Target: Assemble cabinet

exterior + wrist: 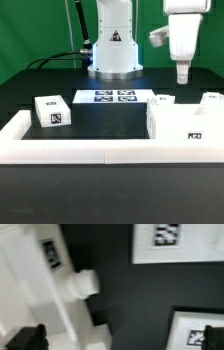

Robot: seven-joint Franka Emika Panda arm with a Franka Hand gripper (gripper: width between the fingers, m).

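Two fingers (25, 339) spread, empty, behind the cabinet (185, 125) at the worktop's (110, 118) edge, the exterior view's right: centre, descend squarely, close gently.

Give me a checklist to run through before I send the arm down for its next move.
1. Gripper empty: ok, the wrist view shows nothing between its fingers.
2. Jaws open: ok, they stand wide apart.
3. Gripper clear of parts: ok, it hangs behind the large white part at the exterior view's right.
4. Small tagged block free to grasp: ok, it sits alone on the table at the exterior view's left.
5. Marker board uncovered: ok.
6. Exact spot under the gripper: cannot tell.
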